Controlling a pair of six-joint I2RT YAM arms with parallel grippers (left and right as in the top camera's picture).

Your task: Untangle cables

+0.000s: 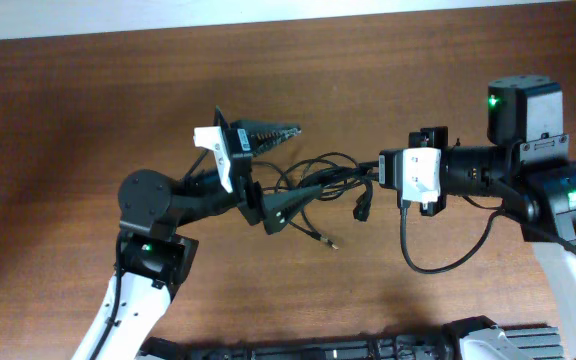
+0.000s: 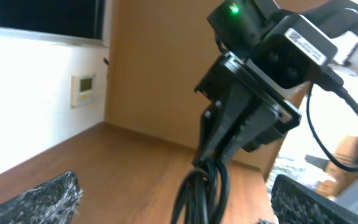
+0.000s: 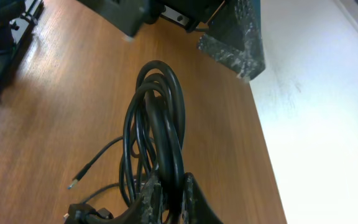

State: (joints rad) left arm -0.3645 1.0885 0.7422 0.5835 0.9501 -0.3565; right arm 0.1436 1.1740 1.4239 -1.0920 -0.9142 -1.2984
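Cables (image 1: 320, 172), thin and black, run as one bundle of overlapping loops between the two arms over the middle of the wooden table (image 1: 78, 80). One loose end carries a chunky black plug (image 1: 361, 208) just below the bundle, and a thinner strand trails toward the near edge and ends in a small metallic tip (image 1: 332, 245) in the air above the wood. The right gripper (image 1: 366, 172) is clamped on the right end of the bundle; in the right wrist view its fingers (image 3: 146, 202) press together around several cords, and the loops stretch away from them. The left gripper (image 1: 290, 160) stands wide apart and grips nothing. Its textured upper finger (image 1: 268, 131) and its lower finger (image 1: 286, 205) sit on either side of the left end of the loops, and the cords pass through the gap between them; whether any cord touches the lower finger cannot be told. The table is brown with a visible grain. A pale wall (image 3: 316, 106) lies beyond its edge, and the left wrist view shows a small wall panel (image 2: 84, 89) on it
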